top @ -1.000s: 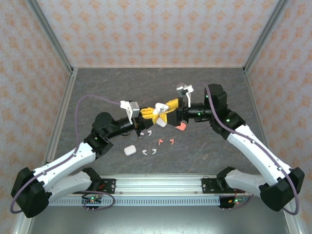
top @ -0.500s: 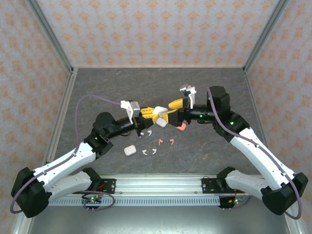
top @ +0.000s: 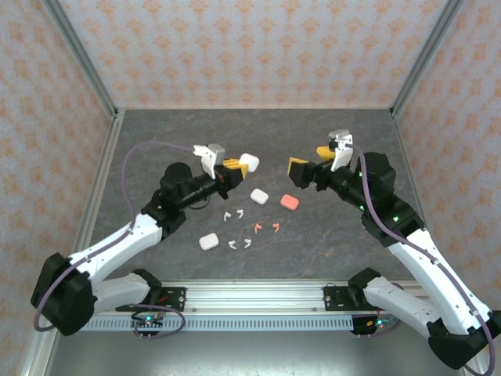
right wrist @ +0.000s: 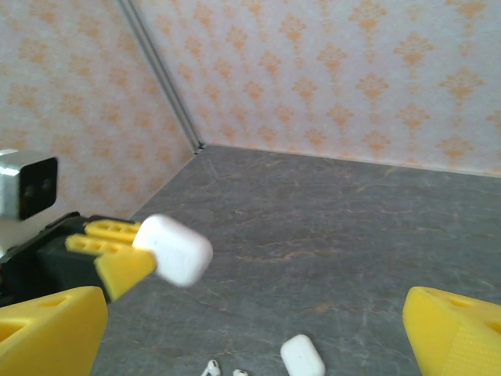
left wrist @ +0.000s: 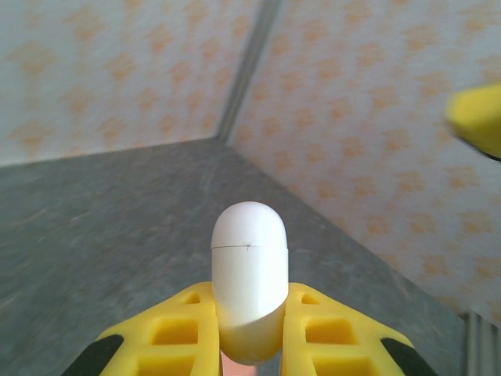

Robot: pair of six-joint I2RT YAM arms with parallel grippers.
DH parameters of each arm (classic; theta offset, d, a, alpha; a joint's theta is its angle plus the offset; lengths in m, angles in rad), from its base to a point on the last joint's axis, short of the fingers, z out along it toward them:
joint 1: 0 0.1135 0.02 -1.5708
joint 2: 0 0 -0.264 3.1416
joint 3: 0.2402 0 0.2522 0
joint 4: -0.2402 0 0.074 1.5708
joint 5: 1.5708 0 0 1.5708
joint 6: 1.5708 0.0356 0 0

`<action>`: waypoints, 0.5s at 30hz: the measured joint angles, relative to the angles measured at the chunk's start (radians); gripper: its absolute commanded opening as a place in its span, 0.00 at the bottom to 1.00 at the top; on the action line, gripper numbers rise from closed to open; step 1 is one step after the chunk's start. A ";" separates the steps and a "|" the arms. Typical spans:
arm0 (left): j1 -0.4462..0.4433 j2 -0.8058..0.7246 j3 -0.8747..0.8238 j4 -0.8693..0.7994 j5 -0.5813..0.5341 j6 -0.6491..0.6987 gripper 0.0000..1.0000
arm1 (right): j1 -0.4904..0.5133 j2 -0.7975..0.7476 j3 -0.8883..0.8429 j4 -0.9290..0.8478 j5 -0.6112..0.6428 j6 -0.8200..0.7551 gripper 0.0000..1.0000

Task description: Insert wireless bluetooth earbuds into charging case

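White case (left wrist: 249,266) base hidden between jaws; earbuds (right wrist: 211,368) cropped at edge.

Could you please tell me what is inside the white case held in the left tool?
The white case in the left tool has its lid shut, so just its smooth shell and lid seam show. Whatever it contains is hidden.

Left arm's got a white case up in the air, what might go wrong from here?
1. The left pincer grips the white case by one end only; it may pivot or drop among the earbuds.
2. Its lid looks closed; prying with the open right pincer could lever it loose.
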 measured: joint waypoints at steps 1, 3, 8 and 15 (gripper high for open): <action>0.023 0.029 0.005 -0.002 -0.004 -0.020 0.00 | 0.000 -0.006 -0.012 0.000 0.011 0.000 0.97; 0.061 0.090 0.018 -0.016 -0.008 -0.050 0.00 | 0.000 -0.016 -0.034 0.000 0.028 0.001 0.99; 0.130 0.272 0.065 -0.024 0.005 -0.130 0.00 | 0.000 -0.036 -0.068 0.000 0.059 0.004 0.99; 0.213 0.570 0.140 0.034 0.092 -0.276 0.00 | 0.000 -0.053 -0.095 0.007 0.063 0.004 0.99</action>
